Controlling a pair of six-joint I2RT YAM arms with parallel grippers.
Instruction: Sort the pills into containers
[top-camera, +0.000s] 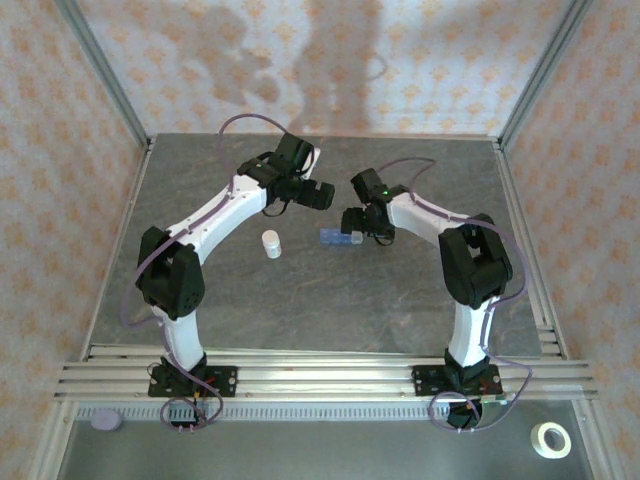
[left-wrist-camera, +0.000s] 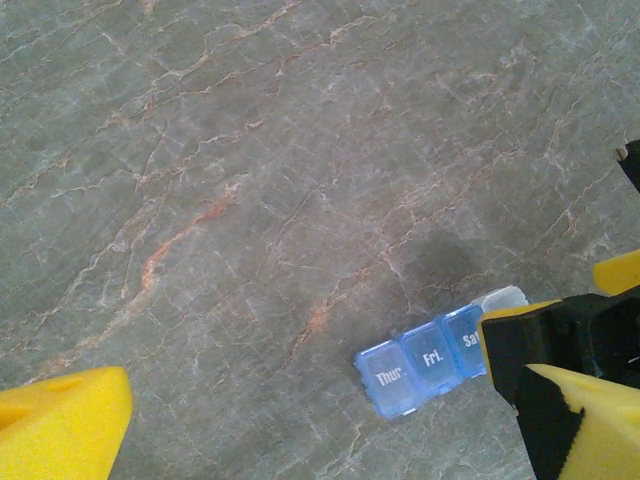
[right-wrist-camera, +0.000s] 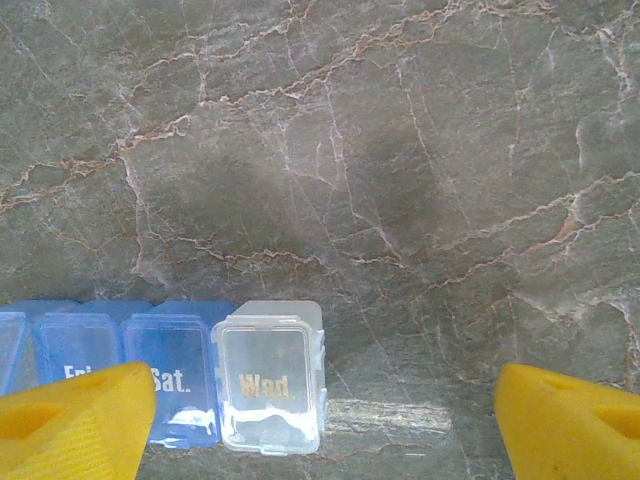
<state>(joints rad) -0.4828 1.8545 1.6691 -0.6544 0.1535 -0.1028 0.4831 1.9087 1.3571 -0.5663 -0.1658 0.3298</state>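
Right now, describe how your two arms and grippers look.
The left arm and right arm have white shells with black joints and black bases. A thin purple cable loops along each. A small green light glows on the right wrist. The left gripper and right gripper have bright yellow, wedge-shaped fingers.

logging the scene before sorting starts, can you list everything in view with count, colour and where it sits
pill box: one strip, three blue sections plus one clear end section marked Wed., middle of the table
bottle: one, white, upright, left of the pill box, apart from it
tape roll: one, whitish, near right corner, in front of the rails
disc: one, grey-purple, near left corner
table: one, grey marbled
left arm, right arm: two, white and black
left claw: one, yellow tips, open, beside the pill box
right claw: one, yellow tips, open, over the clear end
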